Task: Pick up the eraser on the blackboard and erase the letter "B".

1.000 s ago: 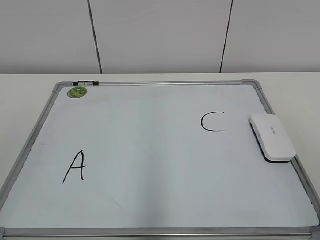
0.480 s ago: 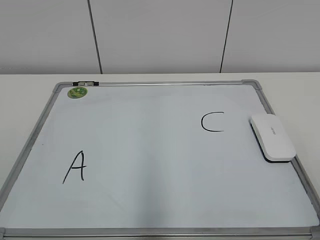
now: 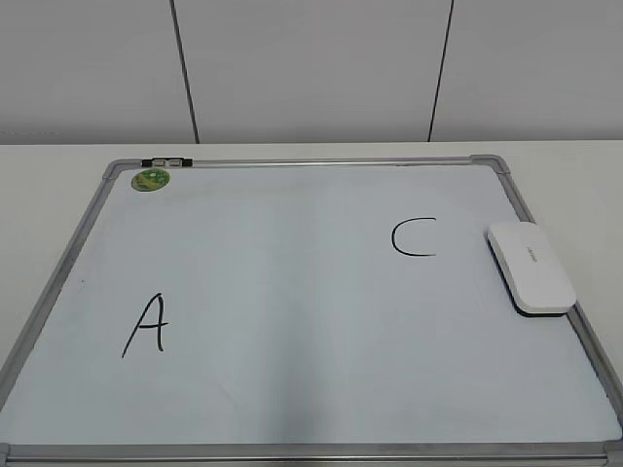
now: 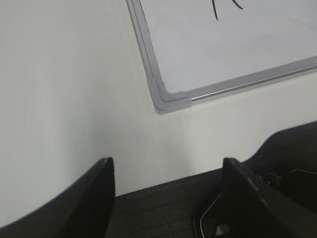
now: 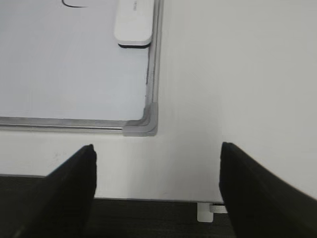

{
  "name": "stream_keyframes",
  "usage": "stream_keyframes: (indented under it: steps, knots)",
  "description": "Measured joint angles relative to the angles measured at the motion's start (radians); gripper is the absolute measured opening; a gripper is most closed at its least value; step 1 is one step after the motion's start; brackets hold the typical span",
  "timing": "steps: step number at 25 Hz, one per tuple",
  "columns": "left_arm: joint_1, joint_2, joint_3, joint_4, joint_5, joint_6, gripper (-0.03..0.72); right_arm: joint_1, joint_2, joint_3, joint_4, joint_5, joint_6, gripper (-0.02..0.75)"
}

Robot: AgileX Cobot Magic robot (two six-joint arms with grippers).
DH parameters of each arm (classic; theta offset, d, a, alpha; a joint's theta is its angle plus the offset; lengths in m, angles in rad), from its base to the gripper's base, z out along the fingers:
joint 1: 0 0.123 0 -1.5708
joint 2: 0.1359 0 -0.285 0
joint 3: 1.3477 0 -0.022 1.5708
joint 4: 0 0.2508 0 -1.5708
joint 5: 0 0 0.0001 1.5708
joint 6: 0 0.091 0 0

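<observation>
The blackboard (image 3: pixel 292 292), a white board in a silver frame, lies flat on the white table. The white eraser (image 3: pixel 531 267) rests on its right edge, beside a black "C" (image 3: pixel 414 238). A black "A" (image 3: pixel 146 326) is at the lower left. No letter "B" shows on the board. The eraser's near end also shows in the right wrist view (image 5: pixel 133 22). My left gripper (image 4: pixel 168 166) is open and empty over the table's front edge, near the board's front left corner (image 4: pixel 171 101). My right gripper (image 5: pixel 157 151) is open and empty near the board's front right corner (image 5: pixel 143 126). Neither gripper shows in the exterior view.
A round green magnet (image 3: pixel 151 179) sits at the board's far left corner. White wall panels stand behind the table. A dark surface (image 5: pixel 148 218) lies below the table's front edge in both wrist views.
</observation>
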Motion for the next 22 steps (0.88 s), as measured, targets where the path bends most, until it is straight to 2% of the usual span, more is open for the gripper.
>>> stream_keyframes:
  steps: [9, 22]
  knots:
    - [0.000, -0.002, 0.048, -0.078, -0.138, 0.000, 0.484, 0.000, 0.000, 0.007, -0.006, -0.018, 0.013, 0.592]
    - [0.000, -0.002, 0.052, -0.078, -0.145, 0.000, 0.431, 0.000, 0.000, 0.048, -0.005, -0.122, 0.013, 0.592]
